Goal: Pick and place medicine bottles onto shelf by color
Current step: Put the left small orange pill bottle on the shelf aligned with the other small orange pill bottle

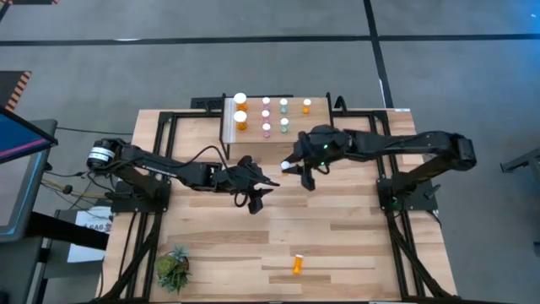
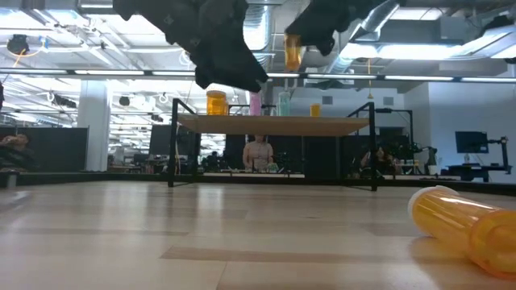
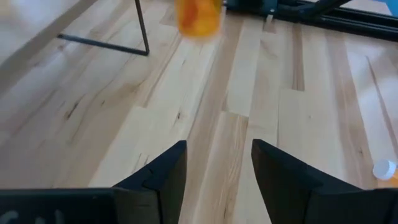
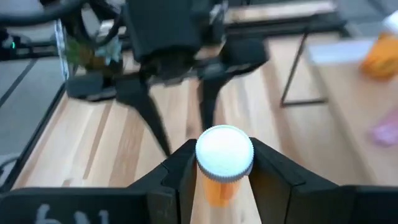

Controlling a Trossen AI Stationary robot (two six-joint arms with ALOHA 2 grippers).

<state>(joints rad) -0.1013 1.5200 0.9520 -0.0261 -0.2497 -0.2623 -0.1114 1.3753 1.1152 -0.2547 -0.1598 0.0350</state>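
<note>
Medicine bottles [image 1: 266, 116] stand sorted by colour on the shelf [image 1: 316, 128]; one more orange bottle [image 1: 299, 265] lies on the tabletop [image 1: 354, 228] near its front edge. Left gripper [image 1: 263, 187], jaws open and empty, hovers just in front of the shelf; right gripper [image 4: 224, 171] beside it clamps a small orange bottle [image 4: 222, 163] below its white cap, lifted clear of the tabletop. Judged risk: the two grippers hang close together, so a careless swing toward the shelf could knock them or topple standing bottles.
</note>
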